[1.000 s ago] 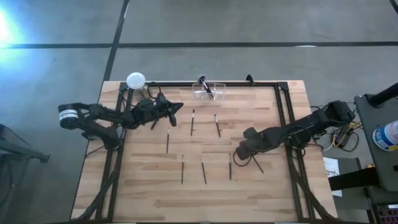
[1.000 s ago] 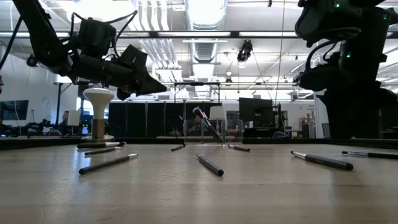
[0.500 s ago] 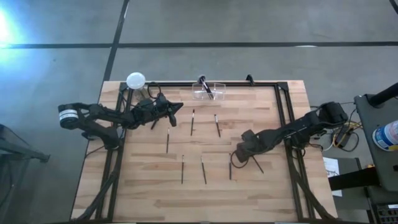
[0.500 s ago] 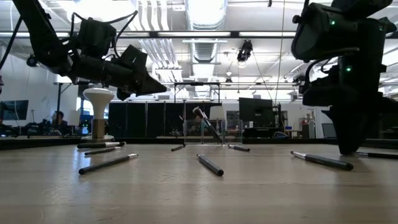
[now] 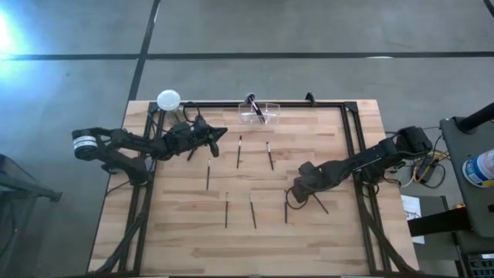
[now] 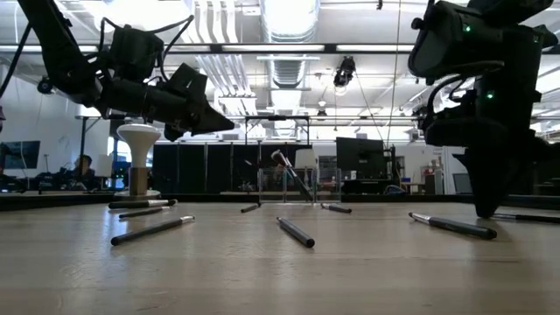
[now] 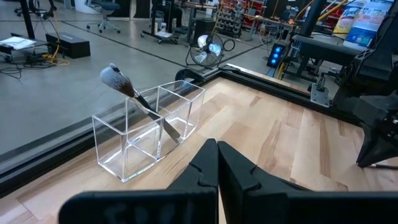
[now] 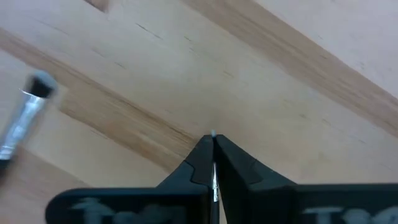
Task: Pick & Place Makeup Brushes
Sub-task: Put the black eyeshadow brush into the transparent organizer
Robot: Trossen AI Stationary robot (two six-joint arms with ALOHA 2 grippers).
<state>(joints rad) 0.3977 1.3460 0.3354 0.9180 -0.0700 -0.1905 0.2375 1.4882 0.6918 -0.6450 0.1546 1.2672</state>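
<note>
Several makeup brushes lie scattered on the wooden table. One fluffy brush leans in the clear holder at the back edge. My right gripper is down at the table on the right, shut on the thin end of a makeup brush that shows as a silver sliver between its fingers. Another brush lies just beside it. The left gripper hangs shut and empty above the back left of the table, pointing toward the holder.
A white ball-topped stand sits at the back left corner. A black frame runs along the table's back and sides. In the low view, brushes lie across the table's width, and the room behind holds monitors and a seated person.
The right gripper came down to the table and closed its fingers on a brush. The left arm stayed still.
</note>
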